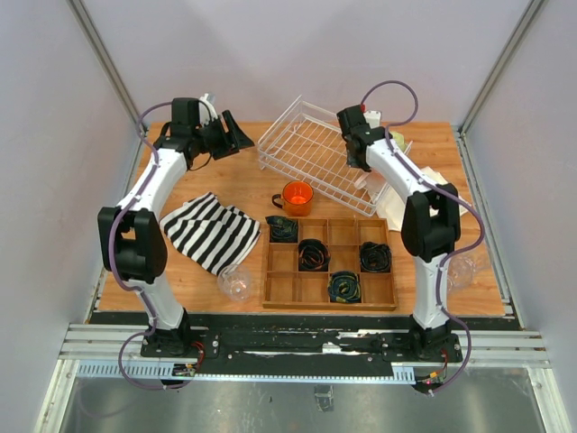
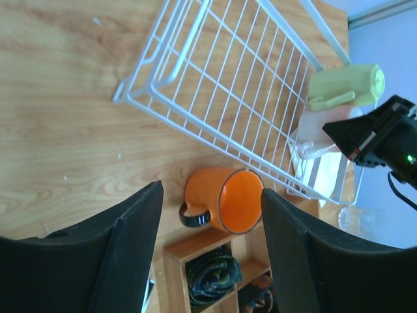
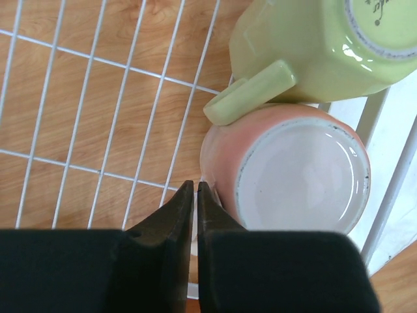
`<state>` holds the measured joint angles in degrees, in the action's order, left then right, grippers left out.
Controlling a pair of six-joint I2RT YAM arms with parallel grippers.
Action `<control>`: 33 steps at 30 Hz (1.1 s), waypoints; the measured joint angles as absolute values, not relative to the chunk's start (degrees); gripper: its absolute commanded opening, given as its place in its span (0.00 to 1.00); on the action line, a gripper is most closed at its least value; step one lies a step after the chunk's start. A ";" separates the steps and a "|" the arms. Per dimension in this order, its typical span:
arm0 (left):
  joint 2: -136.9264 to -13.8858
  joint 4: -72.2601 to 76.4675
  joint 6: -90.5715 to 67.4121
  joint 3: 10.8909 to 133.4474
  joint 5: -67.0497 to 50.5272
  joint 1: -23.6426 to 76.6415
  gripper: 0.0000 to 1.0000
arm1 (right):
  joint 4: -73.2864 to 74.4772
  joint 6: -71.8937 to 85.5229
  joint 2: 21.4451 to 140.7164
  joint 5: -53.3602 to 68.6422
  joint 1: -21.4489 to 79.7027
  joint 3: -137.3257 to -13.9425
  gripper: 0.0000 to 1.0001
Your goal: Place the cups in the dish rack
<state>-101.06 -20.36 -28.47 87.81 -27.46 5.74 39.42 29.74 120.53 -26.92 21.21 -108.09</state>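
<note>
Top view, left gripper: your left gripper [image 1: 236, 135] hangs at the far left above the table [image 1: 207, 180], jaws spread with nothing between them.
Top view, right gripper: your right gripper [image 1: 359, 167] points down over the right part of the dish rack [image 1: 297, 144]; from here you cannot tell how its jaws stand.
Top view, cups: the orange mug [image 1: 297, 196] sits on the table between the rack and the wooden tray [image 1: 281, 287]. A clear tumbler [image 1: 236, 284] lies by the tray's near left corner, just beside the striped cloth [image 1: 212, 230]. A second tumbler [image 1: 460, 271] is at the near right, partly hidden by your right arm.
Left wrist view, jaws: both fingers [image 2: 130, 261] stand wide apart, holding nothing.
Left wrist view, cups: the orange mug [image 2: 238, 205] stands upright, dark handle toward you, between the dish rack [image 2: 221, 72] and the tray holding black cables [image 2: 212, 270]. The yellow-green mug [image 2: 345, 85] and the pink mug [image 2: 319, 130] sit together at the rack's right edge.
Right wrist view, jaws: your right gripper [image 3: 196, 189] has its fingers pressed together, pinching nothing you can see.
Right wrist view, cups: the pink mug [image 3: 300, 176] shows its base, just right of the fingertips. The yellow-green mug [image 3: 306, 52] is touching it on the far side, base also showing. You cannot tell whether either is inside the dish rack [image 3: 98, 62].
</note>
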 measured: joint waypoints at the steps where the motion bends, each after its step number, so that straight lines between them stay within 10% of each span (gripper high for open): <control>1: -101.47 -20.49 -28.21 88.75 -27.09 5.74 0.67 | 39.07 29.28 120.20 -26.37 21.21 -108.12 0.17; 10: -109.25 -21.74 -24.82 102.02 -23.03 5.93 0.68 | 35.24 25.08 109.25 -20.99 21.21 -106.69 0.51; 33: -125.49 -27.49 -5.63 118.67 -1.76 15.77 0.74 | 31.22 20.95 81.65 -19.68 10.79 -86.76 0.54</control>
<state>-125.49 -27.49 -5.63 118.67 -1.76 15.77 31.22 20.95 81.65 -19.68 10.79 -86.76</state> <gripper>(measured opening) 0.735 0.535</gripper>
